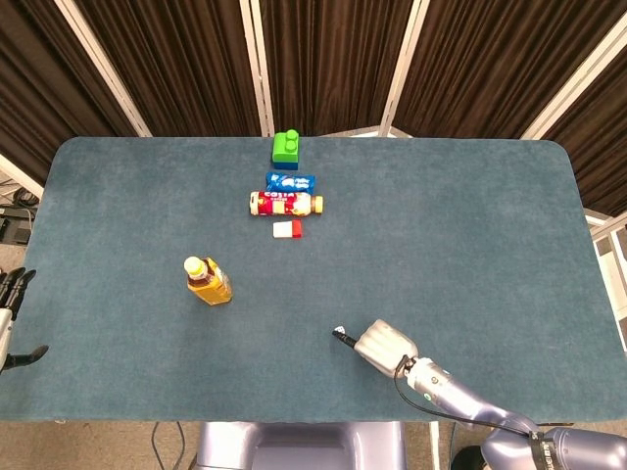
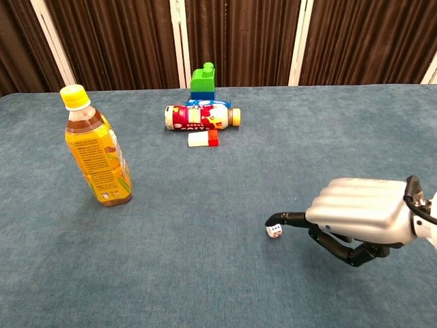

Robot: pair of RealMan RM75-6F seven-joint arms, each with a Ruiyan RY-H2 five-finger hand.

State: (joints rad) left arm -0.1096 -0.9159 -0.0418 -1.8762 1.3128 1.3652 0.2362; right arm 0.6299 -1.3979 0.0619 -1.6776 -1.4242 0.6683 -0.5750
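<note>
The right hand [image 2: 362, 220] sits low over the table near its front edge, knuckles up, most fingers curled under the palm and one dark fingertip [image 2: 278, 219] stretched out to nine o'clock. That tip reaches the small white die [image 2: 274, 231]; from here it seems to touch the die's top edge, though I cannot be sure of contact. Nothing is gripped: the die lies on the cloth, just beside the hand's nine o'clock side.

The left hand [image 1: 12, 311] shows only as dark fingers at the far left rim of the head view, off the table, and I cannot tell whether they are spread or closed.

Well away at about ten o'clock from the die stands an upright tea bottle [image 2: 95, 147] with a yellow cap. Toward twelve o'clock, a row runs back across the table: a small red and white box [image 2: 203, 139], a red bottle lying on its side [image 2: 202, 116], a blue packet [image 1: 290, 182] behind it, then a green block stacked on a blue one [image 2: 203, 81]. None of these lies between the hand and the die.

The table [image 1: 470, 235] is covered in blue-green felt with rounded corners. Dark brown curtains with pale upright posts close off the room behind.
</note>
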